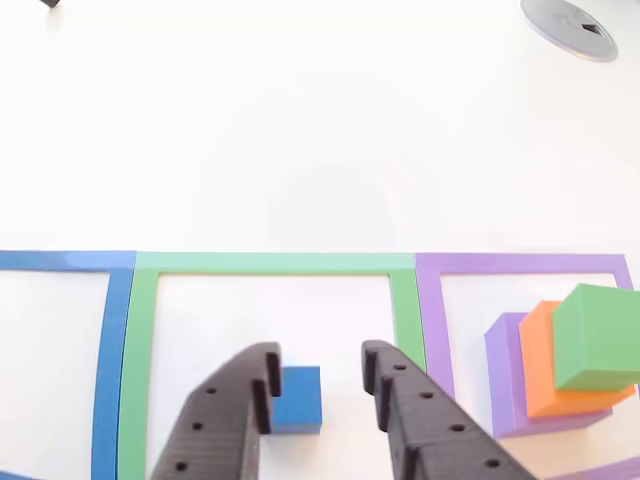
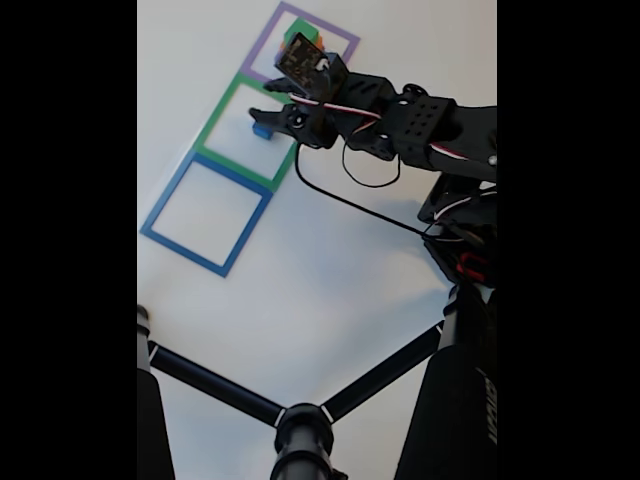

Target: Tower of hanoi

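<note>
Three blocks (image 1: 560, 365) sat stacked in the purple square (image 1: 430, 300); the blue cube (image 1: 297, 400) lay alone in the green square (image 1: 270, 263), my jaws spread around it, likely for grasping.

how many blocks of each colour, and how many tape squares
blue block: 1
green block: 1
orange block: 1
purple block: 1
tape squares: 3, blue outline, green outline, purple outline
total: 4 blocks, 3 squares, 7 things
</note>
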You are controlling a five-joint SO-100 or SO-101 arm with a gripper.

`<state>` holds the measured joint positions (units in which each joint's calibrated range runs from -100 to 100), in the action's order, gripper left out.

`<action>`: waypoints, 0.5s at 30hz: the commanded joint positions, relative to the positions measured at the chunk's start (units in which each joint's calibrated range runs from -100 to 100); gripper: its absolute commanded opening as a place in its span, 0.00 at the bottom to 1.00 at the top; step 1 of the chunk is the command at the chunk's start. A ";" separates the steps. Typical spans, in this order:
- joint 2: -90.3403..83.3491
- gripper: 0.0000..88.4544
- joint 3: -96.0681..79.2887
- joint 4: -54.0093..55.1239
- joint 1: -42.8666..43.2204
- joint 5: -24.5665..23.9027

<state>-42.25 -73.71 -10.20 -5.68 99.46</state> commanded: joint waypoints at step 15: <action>-13.90 0.00 53.34 -69.80 -9.28 0.54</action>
<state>-56.52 -30.68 -73.24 -12.46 100.00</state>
